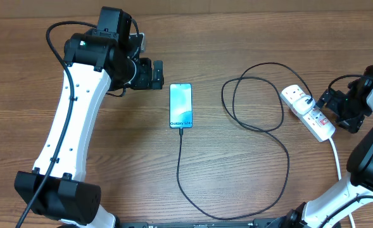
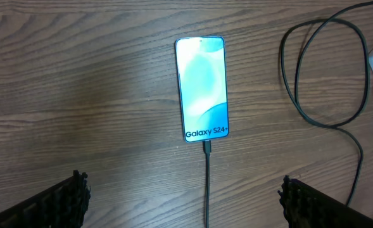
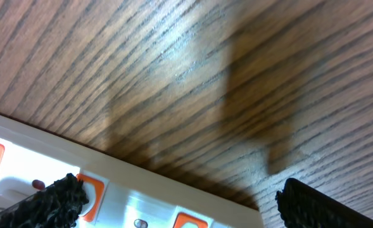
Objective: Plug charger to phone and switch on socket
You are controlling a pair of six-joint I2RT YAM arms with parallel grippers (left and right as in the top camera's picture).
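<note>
Tool on my left (image 1: 156, 75) hangs released, jaws wide, just beside the Galaxy phone (image 1: 180, 105), whose lower end already takes the black charger cable (image 1: 179, 166). That cable loops rightward to its plug (image 1: 308, 100), seated in the white power strip (image 1: 292, 95). The strip lies slantwise on the worktop (image 1: 237, 38). My right tool (image 1: 333, 109), also released, hovers just beside its red switches (image 1: 323, 119), so my right arm, reaching leftward, is the nearer to press.
</note>
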